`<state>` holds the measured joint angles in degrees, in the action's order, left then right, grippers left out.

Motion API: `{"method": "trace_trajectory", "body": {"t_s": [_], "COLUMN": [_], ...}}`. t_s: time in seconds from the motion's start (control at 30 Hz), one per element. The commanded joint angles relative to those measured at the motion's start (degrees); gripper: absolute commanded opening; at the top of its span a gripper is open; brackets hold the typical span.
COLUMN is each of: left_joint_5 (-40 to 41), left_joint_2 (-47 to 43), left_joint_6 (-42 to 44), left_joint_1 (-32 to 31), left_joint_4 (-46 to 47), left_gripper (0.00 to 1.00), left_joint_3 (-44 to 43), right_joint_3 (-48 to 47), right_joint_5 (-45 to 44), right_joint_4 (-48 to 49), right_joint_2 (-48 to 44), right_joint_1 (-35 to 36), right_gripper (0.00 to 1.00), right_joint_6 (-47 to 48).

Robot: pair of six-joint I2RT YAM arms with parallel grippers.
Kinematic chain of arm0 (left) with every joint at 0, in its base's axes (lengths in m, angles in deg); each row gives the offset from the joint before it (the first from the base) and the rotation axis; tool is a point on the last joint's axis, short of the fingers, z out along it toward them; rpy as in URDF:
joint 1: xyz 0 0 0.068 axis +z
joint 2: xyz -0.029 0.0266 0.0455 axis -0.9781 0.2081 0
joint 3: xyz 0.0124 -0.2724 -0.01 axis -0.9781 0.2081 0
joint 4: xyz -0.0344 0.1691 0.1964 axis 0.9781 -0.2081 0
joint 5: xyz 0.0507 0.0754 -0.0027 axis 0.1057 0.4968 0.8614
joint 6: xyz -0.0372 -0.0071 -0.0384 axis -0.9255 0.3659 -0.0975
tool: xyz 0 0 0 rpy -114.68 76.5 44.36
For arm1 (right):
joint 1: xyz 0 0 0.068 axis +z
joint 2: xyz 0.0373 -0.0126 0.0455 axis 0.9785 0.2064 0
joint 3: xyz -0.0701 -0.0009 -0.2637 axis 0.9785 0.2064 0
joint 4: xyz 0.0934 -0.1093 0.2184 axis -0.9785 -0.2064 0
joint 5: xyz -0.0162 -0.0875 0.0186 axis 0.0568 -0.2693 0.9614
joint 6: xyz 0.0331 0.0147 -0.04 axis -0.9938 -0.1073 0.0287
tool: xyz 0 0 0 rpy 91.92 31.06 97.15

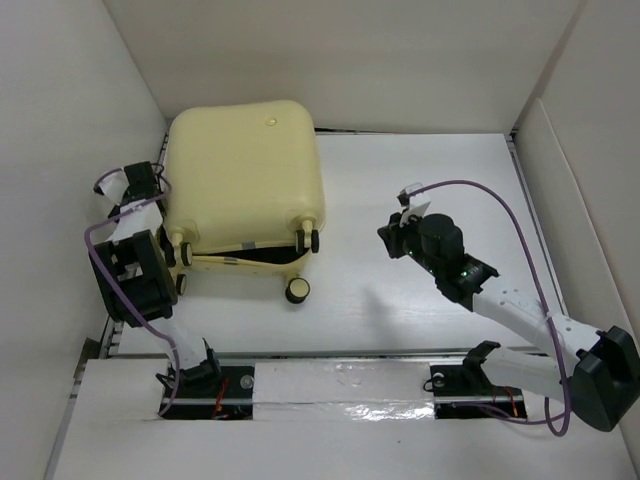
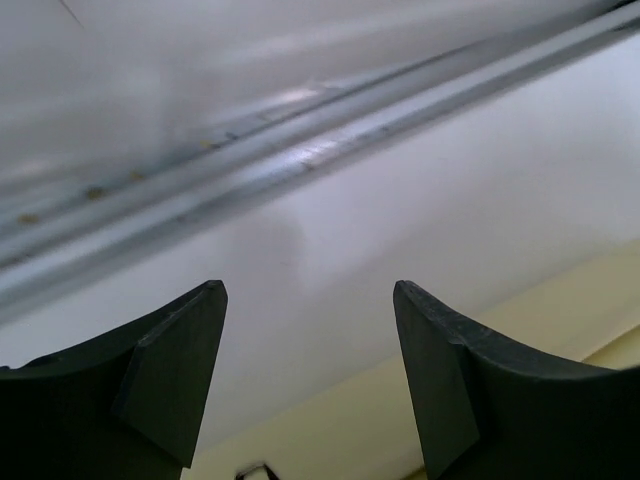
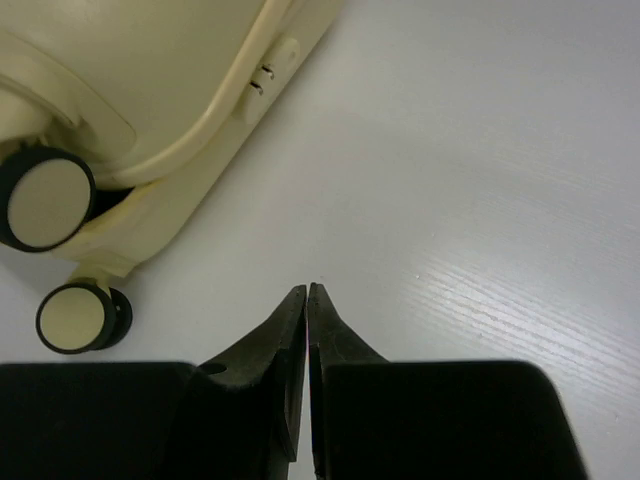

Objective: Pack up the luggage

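The luggage, a pale-yellow hard-shell suitcase, lies flat at the table's back left. Its lid sits down with a narrow gap along the near side, where the black lining shows. Caster wheels stick out at the near right corner. My left gripper is at the suitcase's left side, open, nothing between its fingers; yellow shell lies just beside them. My right gripper hovers over bare table to the right of the wheels, its jaws pressed together on nothing.
White enclosure walls stand close on the left, back and right. A metal rail runs along the wall beside the left gripper. A taped strip edges the near side by the arm bases.
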<state>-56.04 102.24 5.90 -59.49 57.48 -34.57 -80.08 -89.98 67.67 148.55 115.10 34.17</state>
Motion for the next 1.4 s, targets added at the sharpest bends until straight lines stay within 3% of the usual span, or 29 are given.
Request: {"method": "trace_trajectory", "body": {"t_s": [0.0,0.27,0.47,0.57,0.67,0.8,0.9,0.97,1.07,1.1,1.13,1.23,1.3,1.37], "left_joint_5": [-12.3,-13.0,-13.9,-12.9,-11.1,-5.9,-3.3,-3.9,-3.0,-1.6,-0.7,0.6,0.1,0.1], "left_joint_2": [-8.0,-24.6,-38.6,-43.5,-46.4,-48.3,-49.8,-51.4,-54.0,-56.5,-57.7,-61.0,-60.1,-57.3], "left_joint_6": [-5.5,-12.6,-13.5,-14.8,-15.8,-15.1,-12.0,-11.2,-11.0,-10.8,-10.7,-10.8,-11.1,-12.3], "left_joint_1": [-11.4,-21.3,-26.8,-32.0,-38.1,-45.0,-46.7,-46.7,-46.7,-46.7,-46.7,-45.7,-44.5,-43.5], "left_joint_4": [4.7,13.8,16.0,15.6,14.9,11.8,10.5,8.0,6.5,6.4,6.4,10.0,13.8,18.2], "left_gripper": [0.65,0.64,0.62,0.59,0.58,0.6,0.64,0.66,0.66,0.67,0.67,0.69,0.7,0.73], "left_joint_3": [10.4,31.0,43.7,48.1,50.8,49.2,43.8,40.7,39.0,38.8,38.6,36.9,35.2,32.5], "right_joint_3": [0.3,0.8,-0.1,-1.2,-3.7,-9.5,-11.7,-9.8,-6.1,-5.1,-4.0,-5.5,-9.9,-13.6], "right_joint_5": [-2.3,-2.7,-0.3,1.6,5.4,7.6,7.6,8.3,11.0,12.3,13.4,13.4,4.9,-2.7], "right_joint_4": [0.9,-0.1,-1.0,-0.9,-0.5,-2.9,-7.8,-8.9,-8.7,-8.6,-8.6,-9.9,-11.8,-11.4], "right_joint_2": [-2.2,-2.3,1.4,3.8,6.6,7.5,2.3,-4.0,-10.8,-11.6,-12.1,-11.8,-10.1,-7.7], "right_joint_1": [-1.2,-6.0,-14.9,-19.0,-22.2,-24.2,-24.2,-23.3,-20.2,-19.1,-17.7,-9.1,-2.6,-0.7], "right_gripper": [0.1,0.12,0.18,0.23,0.34,0.55,0.67,0.72,0.73,0.73,0.65,0.3,0.1,0.09], "right_joint_6": [-0.1,-1.1,-2.7,-3.4,-3.5,-3.7,-2.9,-3.0,-3.8,-3.8,-3.7,-2.0,-1.1,0.5]}}
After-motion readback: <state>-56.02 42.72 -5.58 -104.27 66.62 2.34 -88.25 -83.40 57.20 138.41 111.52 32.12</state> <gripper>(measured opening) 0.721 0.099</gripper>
